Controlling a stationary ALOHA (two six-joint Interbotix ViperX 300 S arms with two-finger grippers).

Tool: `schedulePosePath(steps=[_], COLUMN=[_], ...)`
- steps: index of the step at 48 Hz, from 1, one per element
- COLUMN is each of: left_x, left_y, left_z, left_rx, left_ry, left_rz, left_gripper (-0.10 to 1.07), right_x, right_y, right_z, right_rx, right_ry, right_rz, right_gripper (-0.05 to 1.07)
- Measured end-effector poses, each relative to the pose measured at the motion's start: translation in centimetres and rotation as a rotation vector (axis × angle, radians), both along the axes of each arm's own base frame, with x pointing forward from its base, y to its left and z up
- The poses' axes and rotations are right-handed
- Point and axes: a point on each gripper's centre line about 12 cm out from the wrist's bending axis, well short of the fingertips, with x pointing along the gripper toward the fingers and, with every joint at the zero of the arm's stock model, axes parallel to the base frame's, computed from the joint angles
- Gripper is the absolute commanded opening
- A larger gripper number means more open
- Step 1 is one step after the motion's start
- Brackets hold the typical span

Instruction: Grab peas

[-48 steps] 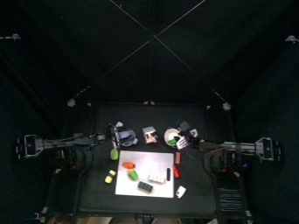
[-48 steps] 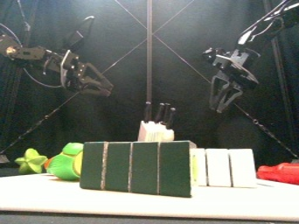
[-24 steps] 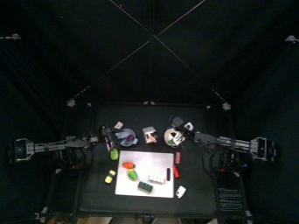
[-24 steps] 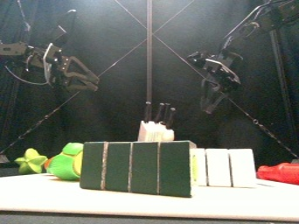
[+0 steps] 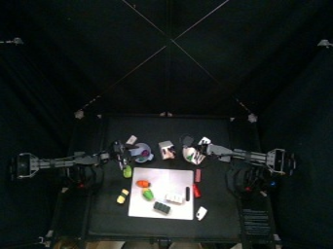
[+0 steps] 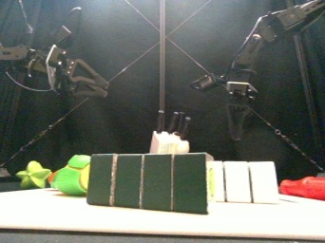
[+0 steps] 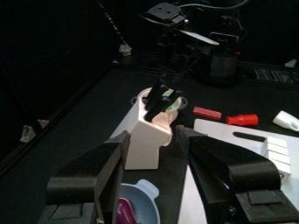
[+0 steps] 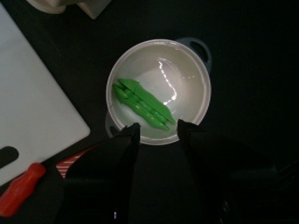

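Peas point(image 8: 146, 103) — a green pod lying in a small round white bowl point(image 8: 193, 57), on the counter point(image 5: 104, 131) toward the right arm's side, just beyond the far edge of the white board point(image 5: 166, 187).

Right end effector point(image 8: 156, 131) — directly over the bowl, pointing down; jaws spread wide, nothing held. In the right wrist view the pod's near end sits just ahead of the gap between the fingertips, so the target lies straight below and a little forward.

Long axis of the pod — runs slantwise across the bowl, oblique to the line between the jaws; judged: a slight wrist turn would set the jaws across the pod's narrow width before descent.

Left end effector point(image 7: 149, 166) — jaws apart, empty, over the blue-grey bowl point(image 7: 135, 206) with the purple eggplant beside the knife block point(image 7: 149, 136), well apart from the peas.

Nearer arm — the right, by a clear margin.

Front view — right end effector point(image 6: 237, 114) hangs high behind the toy blocks point(image 6: 150, 180).
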Motion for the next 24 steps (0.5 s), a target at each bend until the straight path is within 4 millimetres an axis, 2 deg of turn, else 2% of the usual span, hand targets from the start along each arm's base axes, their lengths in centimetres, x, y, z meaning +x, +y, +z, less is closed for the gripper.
schedulePosePath(steps=[13,24], left_x=[0.0,-0.1], left_y=[0.0,0.0], left_z=[0.0,-0.3], left_rx=[0.002,-0.001], left_ry=[-0.001,0.009], left_rz=[0.001,0.003], left_gripper=[0.85,0.85], right_x=[0.5,0.5], right_y=[-1.4,-1.5], right_z=[-1.2,-2.5], right_rx=[0.012,0.027], right_ry=[0.033,0.048], right_rz=[0.023,0.021], right_gripper=[0.79,0.79])
